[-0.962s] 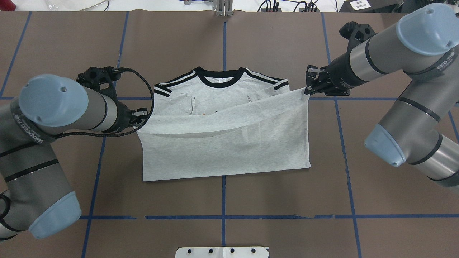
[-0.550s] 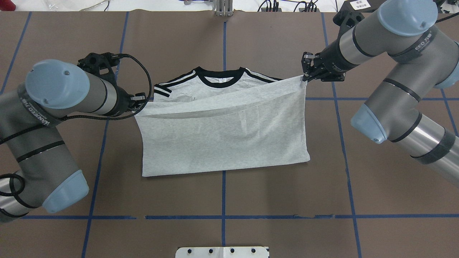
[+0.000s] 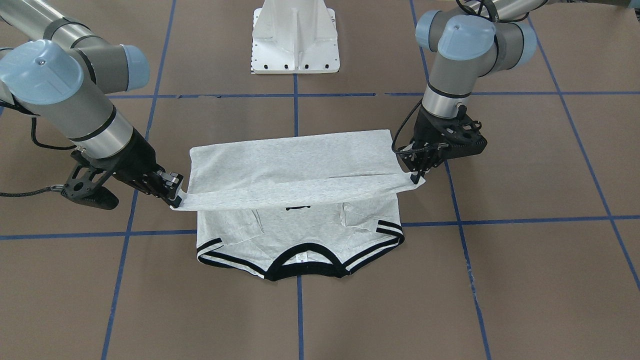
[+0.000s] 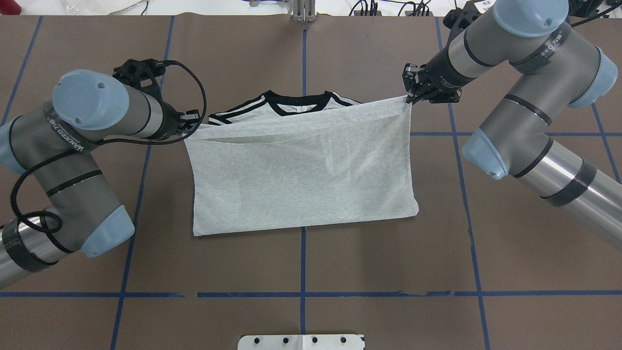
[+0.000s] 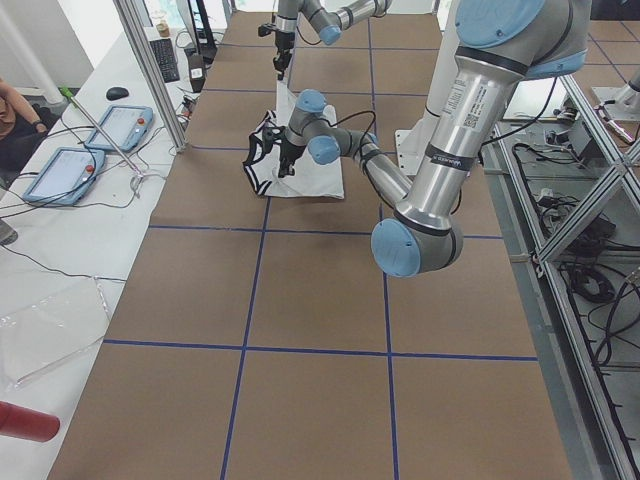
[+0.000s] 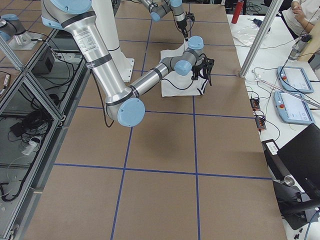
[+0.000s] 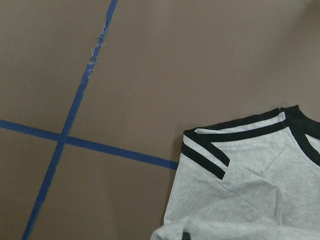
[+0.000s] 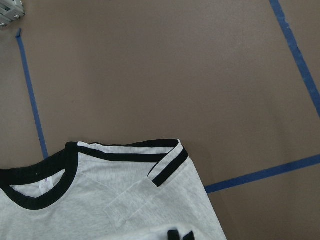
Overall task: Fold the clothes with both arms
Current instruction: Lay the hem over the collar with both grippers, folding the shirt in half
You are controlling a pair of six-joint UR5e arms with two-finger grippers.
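Jaws of the left arm are clamped on one hem corner of the T-shirt. Jaws of the right arm are clamped on the other hem corner. The hem edge is held raised off the counter and stretched between the two arms, with a slight sag at mid-span.

The lower half of the shirt is doubled over toward the upper half. The fold line is laid on the counter on the robot's side, and plain grey fabric is turned upward.

The black collar and both striped shoulders are left uncovered beyond the raised edge, flat on the counter. In the front-facing view both sleeves are seen tucked inward, and a small dark bit of print is seen just under the lifted edge.

The shirt is crossed by the centre blue tape line. The white base is noted on the robot's side, well apart from the shirt.
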